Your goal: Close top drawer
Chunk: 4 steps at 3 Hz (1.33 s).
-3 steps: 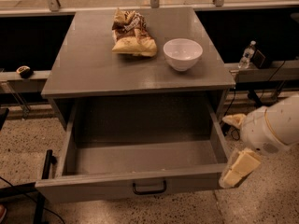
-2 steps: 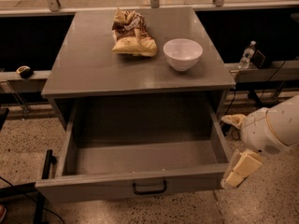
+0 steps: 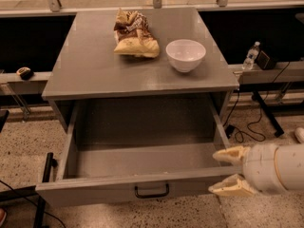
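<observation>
The gripper (image 3: 231, 171) hung low at the right, its fingers (image 3: 230, 155) spread wide. One finger lay in front of the right end of the drawer (image 3: 95, 192) front and the other behind it; whether they touched could not be told. The drawer stood far out of the cabinet, with its handle (image 3: 152, 191) at the middle of the front. Behind, on the cabinet top (image 3: 90, 70), sat a white bowl (image 3: 185, 54), with a chip bag (image 3: 134, 34) just left of it. A bottle (image 3: 251, 56) stood off to the right.

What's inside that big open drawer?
Only its bare grey floor shows in the top drawer. The front panel hides the nearest strip inside. The pincer, open, sits at its right front corner.
</observation>
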Available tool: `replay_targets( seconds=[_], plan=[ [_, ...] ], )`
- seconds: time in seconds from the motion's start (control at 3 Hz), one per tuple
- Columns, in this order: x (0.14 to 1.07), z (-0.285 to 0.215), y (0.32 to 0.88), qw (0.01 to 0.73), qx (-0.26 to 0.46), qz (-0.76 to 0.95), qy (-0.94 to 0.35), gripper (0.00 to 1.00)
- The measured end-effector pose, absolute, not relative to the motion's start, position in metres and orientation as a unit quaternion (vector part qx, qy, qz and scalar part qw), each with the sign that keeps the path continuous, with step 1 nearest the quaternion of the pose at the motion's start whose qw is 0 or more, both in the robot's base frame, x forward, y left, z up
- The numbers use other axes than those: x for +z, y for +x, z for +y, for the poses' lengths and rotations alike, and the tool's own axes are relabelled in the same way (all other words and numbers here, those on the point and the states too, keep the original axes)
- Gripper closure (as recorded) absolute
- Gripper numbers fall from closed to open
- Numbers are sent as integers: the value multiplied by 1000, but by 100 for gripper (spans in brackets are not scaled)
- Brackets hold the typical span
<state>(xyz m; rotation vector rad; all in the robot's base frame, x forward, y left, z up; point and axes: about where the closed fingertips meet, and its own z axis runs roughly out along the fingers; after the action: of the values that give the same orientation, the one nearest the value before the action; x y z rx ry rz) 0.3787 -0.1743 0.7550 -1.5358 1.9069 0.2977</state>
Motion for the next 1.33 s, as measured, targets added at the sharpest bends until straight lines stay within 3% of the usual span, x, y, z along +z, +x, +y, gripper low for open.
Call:
replay_targets(
  seconds=[0.33,0.67,1.33],
  plan=[
    [714,-155,360,346,93,687,-632,73],
    [718,-156,361,346,92,687,-632,96],
    [685,-141,364,354,71,692,-625,100]
  ],
)
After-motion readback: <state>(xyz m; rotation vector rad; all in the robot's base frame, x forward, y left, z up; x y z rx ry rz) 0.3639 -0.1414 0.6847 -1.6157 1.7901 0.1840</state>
